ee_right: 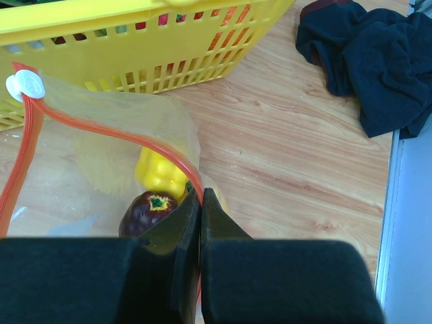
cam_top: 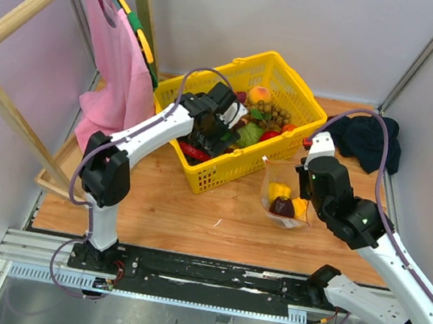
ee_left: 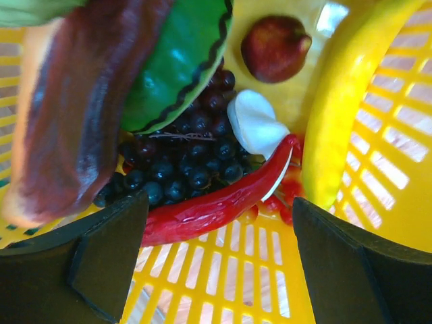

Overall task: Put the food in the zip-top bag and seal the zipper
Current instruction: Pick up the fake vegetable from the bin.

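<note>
Now left gripper (ee_left: 219,253) wide open over red chili (ee_left: 216,206) in yellow basket (ee_left: 398,175), right gripper (ee_right: 200,202) at basket's 5 o'clock, pinched on the zipper (ee_right: 115,131) of zip-top bag (ee_right: 81,169), yellow pepper (ee_right: 158,172) inside.

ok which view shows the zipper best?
Right wrist: the zipper runs close up from its white slider to the right gripper, shut on it. Top external shows the bag small, strip hard to make out. Left wrist sees only the basket interior.
</note>
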Controlling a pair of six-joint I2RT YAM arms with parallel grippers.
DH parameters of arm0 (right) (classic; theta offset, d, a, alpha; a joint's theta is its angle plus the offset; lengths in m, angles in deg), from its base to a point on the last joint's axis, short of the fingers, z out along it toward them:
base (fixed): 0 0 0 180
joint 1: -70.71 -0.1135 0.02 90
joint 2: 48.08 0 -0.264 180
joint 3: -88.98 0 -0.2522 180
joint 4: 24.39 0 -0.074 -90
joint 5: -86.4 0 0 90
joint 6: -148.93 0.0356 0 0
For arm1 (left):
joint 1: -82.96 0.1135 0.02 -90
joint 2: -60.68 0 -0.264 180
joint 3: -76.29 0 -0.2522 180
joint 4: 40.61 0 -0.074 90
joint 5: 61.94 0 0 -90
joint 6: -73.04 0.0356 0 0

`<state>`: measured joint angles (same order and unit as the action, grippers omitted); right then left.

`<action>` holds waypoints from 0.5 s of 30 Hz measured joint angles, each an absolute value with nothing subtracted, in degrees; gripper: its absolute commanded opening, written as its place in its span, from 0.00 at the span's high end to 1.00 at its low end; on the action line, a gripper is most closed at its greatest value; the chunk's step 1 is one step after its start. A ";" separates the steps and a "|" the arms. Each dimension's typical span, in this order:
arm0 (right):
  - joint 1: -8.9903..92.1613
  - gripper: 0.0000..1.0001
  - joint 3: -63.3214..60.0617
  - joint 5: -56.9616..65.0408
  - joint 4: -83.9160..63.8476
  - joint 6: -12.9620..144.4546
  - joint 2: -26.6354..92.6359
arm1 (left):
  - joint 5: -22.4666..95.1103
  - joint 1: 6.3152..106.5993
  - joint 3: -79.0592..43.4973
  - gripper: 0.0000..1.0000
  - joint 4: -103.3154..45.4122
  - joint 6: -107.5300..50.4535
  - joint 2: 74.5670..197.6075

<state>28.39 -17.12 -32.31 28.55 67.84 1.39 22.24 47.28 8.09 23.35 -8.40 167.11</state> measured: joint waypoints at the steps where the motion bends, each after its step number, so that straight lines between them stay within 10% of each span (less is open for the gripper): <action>1: 28.39 0.99 -17.12 -32.20 28.53 67.84 1.39 | 22.56 47.28 8.09 0.09 23.98 -7.00 167.99; 15: 28.39 0.99 -17.12 -31.63 28.18 67.84 1.59 | 24.47 47.67 8.05 0.21 28.16 5.54 174.09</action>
